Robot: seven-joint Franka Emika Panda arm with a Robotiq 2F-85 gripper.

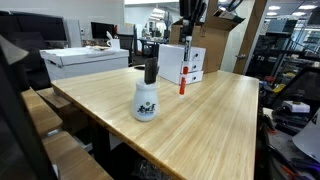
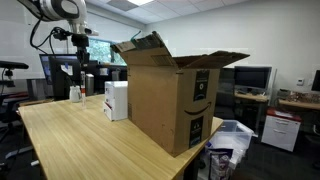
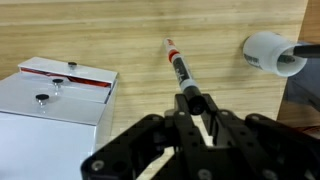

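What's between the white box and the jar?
The marker, held in the gripper, shows between the white box and jar in the wrist view.

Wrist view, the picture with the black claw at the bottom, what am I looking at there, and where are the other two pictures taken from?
The black claw is the gripper of a robot arm, a two-fingered hand. That picture comes from a camera on the arm's wrist, looking down past it. The other two come from cameras standing in the room, seeing the same wooden table from different sides. On the table stand a white jar, a white box with red trim and a big open cardboard box. The gripper is closed on a red-tipped marker that points down at the table.
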